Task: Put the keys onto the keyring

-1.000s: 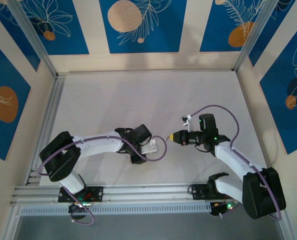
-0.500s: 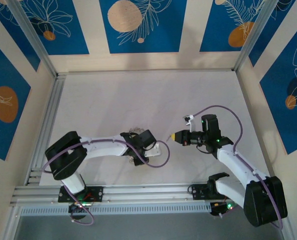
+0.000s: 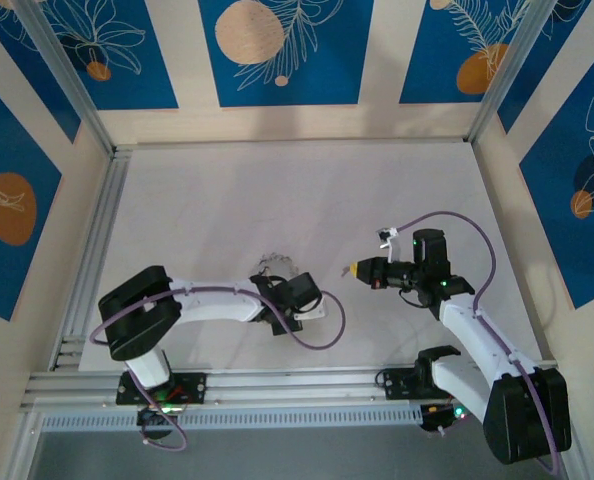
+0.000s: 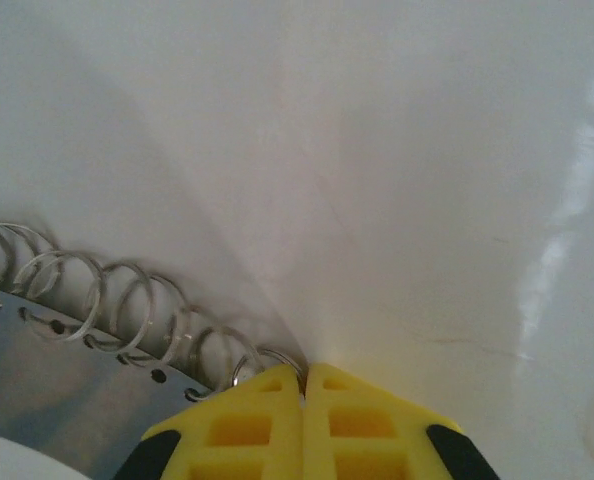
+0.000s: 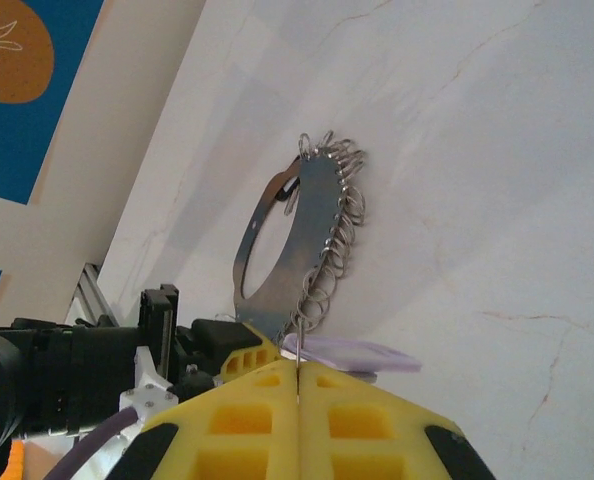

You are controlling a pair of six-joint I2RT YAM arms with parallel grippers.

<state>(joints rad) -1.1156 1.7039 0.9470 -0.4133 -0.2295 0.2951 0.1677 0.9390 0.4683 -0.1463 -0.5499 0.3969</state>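
The keyring (image 5: 307,215) is a flat metal crescent edged with several small wire rings, lying on the white table (image 3: 227,200). From above, the keyring (image 3: 274,266) sits just beyond my left gripper (image 3: 289,296). In the left wrist view my left gripper (image 4: 304,372) is shut, with the end ring (image 4: 267,358) of the keyring (image 4: 57,370) pinched at its tips. My right gripper (image 5: 297,372) is shut on a thin key (image 5: 297,340) seen edge-on, pointing at the rings. A pale lilac key (image 5: 352,353) hangs in the air from the right fingertips.
My right gripper (image 3: 354,270) faces left, a short gap from the left wrist. Purple cables (image 3: 322,335) loop off both arms. Aluminium rails (image 3: 277,385) run along the near edge, and patterned walls (image 3: 277,60) enclose the table.
My left gripper has lowered and shut its jaws, uncovering the keyring behind it. The right gripper has shifted slightly right with its key.
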